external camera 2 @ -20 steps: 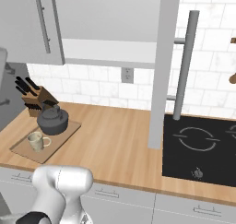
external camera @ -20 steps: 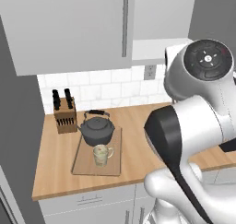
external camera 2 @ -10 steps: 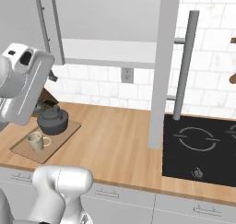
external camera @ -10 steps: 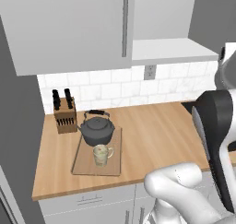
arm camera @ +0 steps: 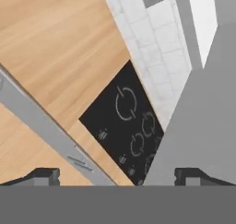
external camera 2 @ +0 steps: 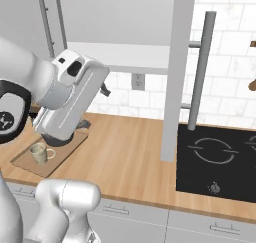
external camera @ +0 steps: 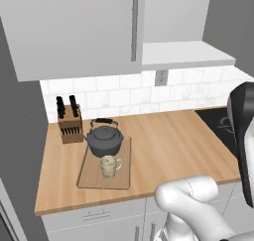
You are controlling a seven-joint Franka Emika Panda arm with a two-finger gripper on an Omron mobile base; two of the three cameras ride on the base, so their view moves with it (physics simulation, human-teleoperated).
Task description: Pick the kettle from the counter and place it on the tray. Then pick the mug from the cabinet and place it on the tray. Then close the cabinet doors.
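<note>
Now gripper [arm camera: 117, 174] wide apart, nr open cabinet door [arm camera: 198, 117], not touching.

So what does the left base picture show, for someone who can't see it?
A dark kettle and a small mug sit on a wooden tray on a wooden counter. A knife block stands behind, under grey wall cabinets.

arm [external camera 2: 70, 99] — glossy white rounded shells | joints — dark grey caps | pincer [arm camera: 117, 174] tips small, dark
</note>
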